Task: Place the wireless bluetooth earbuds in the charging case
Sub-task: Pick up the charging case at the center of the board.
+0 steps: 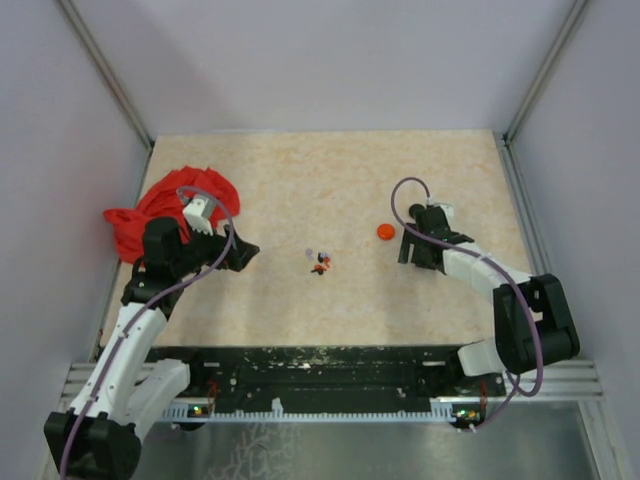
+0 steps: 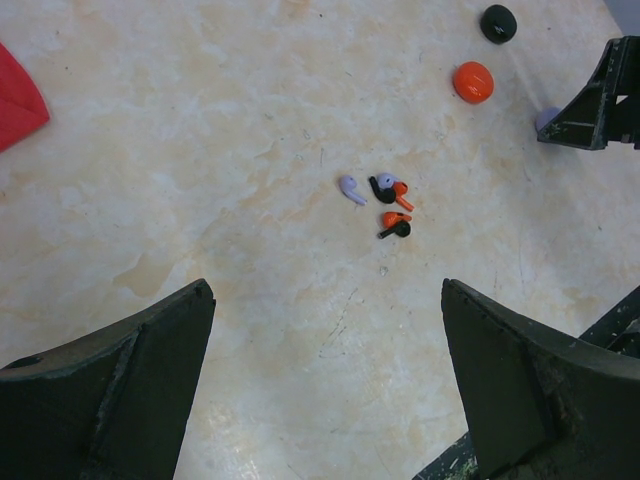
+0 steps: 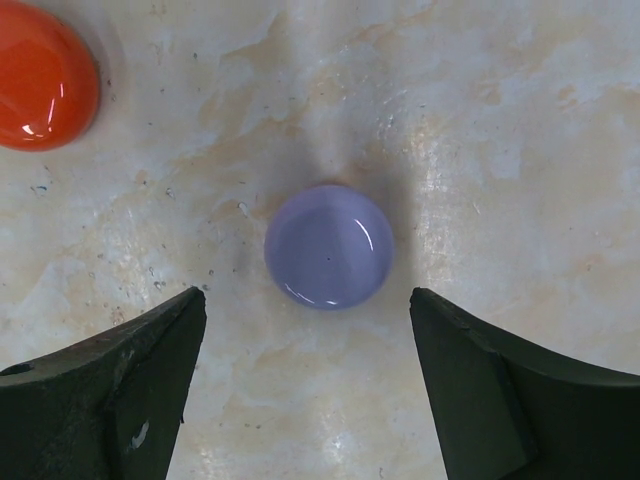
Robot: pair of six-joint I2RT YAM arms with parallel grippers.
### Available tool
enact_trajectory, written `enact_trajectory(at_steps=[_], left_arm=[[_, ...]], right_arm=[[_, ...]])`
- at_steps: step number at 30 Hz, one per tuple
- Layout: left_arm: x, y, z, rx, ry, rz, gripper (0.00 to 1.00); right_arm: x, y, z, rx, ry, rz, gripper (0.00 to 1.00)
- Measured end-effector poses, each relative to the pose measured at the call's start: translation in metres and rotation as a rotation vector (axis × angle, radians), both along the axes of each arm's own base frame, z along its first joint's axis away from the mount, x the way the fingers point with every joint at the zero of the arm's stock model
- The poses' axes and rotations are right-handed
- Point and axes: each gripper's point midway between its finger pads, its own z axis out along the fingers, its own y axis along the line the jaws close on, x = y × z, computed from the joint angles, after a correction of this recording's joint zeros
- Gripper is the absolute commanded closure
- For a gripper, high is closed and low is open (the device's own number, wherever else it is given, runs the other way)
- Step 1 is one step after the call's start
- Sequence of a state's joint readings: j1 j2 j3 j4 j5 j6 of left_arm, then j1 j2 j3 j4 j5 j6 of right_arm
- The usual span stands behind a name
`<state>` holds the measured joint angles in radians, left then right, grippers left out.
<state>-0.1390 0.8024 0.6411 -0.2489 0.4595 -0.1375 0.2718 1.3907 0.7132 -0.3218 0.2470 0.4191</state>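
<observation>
The earbuds [image 2: 392, 205], tiny reddish-orange and black bits with two lilac ones [image 2: 351, 189] beside them, lie loose on the beige table; they also show in the top view [image 1: 320, 264]. My left gripper [image 2: 326, 290] is open and empty, above the table short of the earbuds, and left of them in the top view [image 1: 245, 252]. My right gripper [image 3: 305, 320] is open and empty, its jaws standing just short of a round lilac disc [image 3: 328, 246]. A round orange disc [image 3: 45, 75] lies beside it, also seen from above [image 1: 385, 232]. A round black disc [image 2: 498, 23] lies beyond the orange one [image 2: 473, 82].
A crumpled red cloth [image 1: 150, 210] lies at the table's left edge behind my left arm, its corner in the left wrist view [image 2: 18, 100]. My right gripper's fingers [image 2: 590, 100] show at the right of that view. Grey walls enclose the table.
</observation>
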Motion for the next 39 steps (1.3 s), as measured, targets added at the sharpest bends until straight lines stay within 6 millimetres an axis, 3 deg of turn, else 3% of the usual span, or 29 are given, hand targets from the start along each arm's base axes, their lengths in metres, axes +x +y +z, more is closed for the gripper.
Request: enact_trajectory(at_steps=[8,17,25,33,39], left_arm=[[-0.001,-0.002,-0.002,-0.005,0.010,-0.014,0.00],[-0.002,-0.006,-0.004,-0.013,0.024,-0.036,0.00],[-0.004,-0.009,-0.005,-0.021,0.032,-0.056,0.00],[-0.005,-0.011,-0.006,-0.028,0.040,-0.073,0.00],[-0.006,-0.014,-0.009,-0.034,0.054,-0.089,0.01]], right_arm=[[0.001,-0.003,-0.006,-0.024,0.015,-0.002,0.23],[0.008,-0.005,-0.016,-0.032,0.029,0.028,0.19],[0.022,-0.007,-0.013,0.044,-0.001,0.046,0.19],[0.029,0.000,-0.012,0.066,-0.012,0.098,0.28],[0.028,0.002,-0.012,0.072,-0.010,0.111,0.29]])
